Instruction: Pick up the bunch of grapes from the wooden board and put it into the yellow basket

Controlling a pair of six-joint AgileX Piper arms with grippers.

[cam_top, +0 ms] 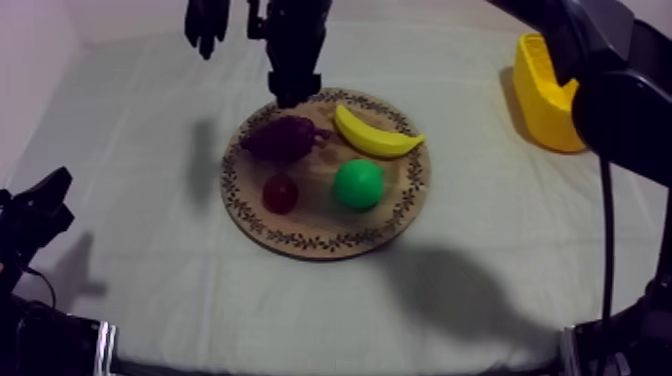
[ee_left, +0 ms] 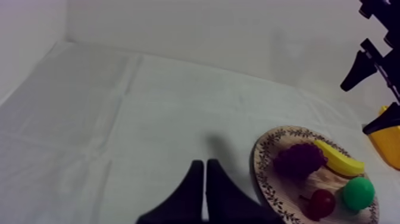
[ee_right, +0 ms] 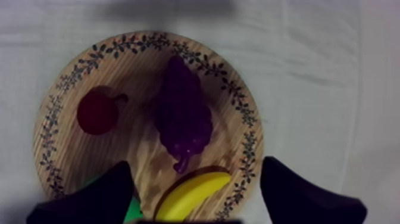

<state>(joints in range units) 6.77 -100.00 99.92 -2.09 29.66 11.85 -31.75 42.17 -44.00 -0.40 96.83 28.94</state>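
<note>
Left gripper (ee_left: 205, 168) sits low at my left side of the table, fingers pressed together into a narrow wedge, clenched on nothing, over bare grey-white cloth (cam_top: 130, 150) and well apart from the board. Next over, mid-table, is the round wooden board (cam_top: 330, 245) with its patterned rim. On its left half the bunch of grapes (cam_top: 280, 137) lies at the far side and the small red fruit (cam_top: 280, 193) at the near side, the two close but apart. On the right half a green round fruit (cam_top: 358, 184) sits at the near side, with the banana (cam_top: 375, 135) beyond it along the far rim, one end pointing toward the grapes. So the grapes are on the board, untouched, not in the basket. My right arm comes in from the upper right, and the right gripper (ee_right: 195, 165) hangs over the board, fingers spread wide and released, gripping nothing. From its wrist camera the grapes lie flat on the wood past the fingertips, red fruit to one side, the banana under the gripper. It hangs well clear above the fruit. Far right, the yellow basket (cam_top: 545, 95) stands on the cloth, well apart from the board, partly behind the right arm.
</note>
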